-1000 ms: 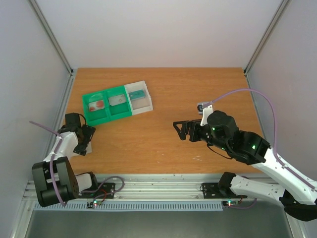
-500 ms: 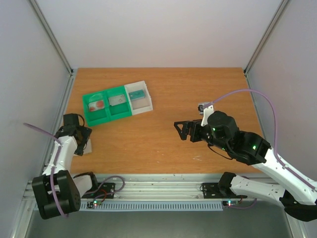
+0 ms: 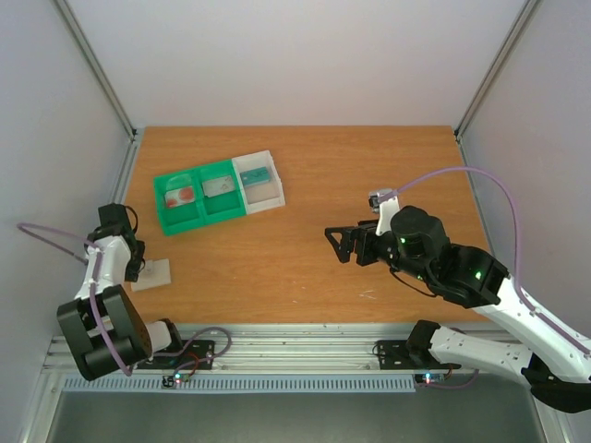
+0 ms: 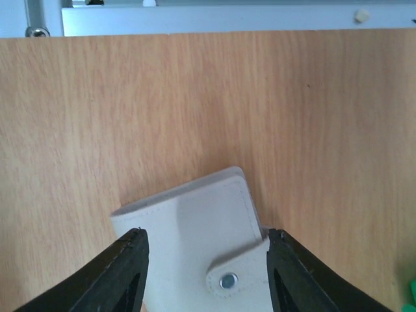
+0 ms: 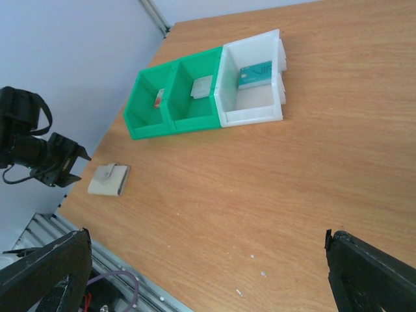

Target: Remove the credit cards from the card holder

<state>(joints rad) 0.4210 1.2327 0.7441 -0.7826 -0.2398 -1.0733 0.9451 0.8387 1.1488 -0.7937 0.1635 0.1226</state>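
The left fingers (image 4: 123, 276) stood half apart, gripping nothing, and the closed card holder (image 4: 195, 234) lay flat just beside them on the near-left bench (image 4: 195, 97) (snap tab facing up). The right fingers (image 5: 370, 273) gaped wide and empty, hovering well apart over mid-bench.

L arm swung left, L claw (image 4: 205, 233) narrower, card holder (image 3: 152, 274) uncovered

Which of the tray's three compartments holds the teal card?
The white compartment, at the right end in the top view, holds the teal card; the two green compartments hold a red-printed card and a grey card.
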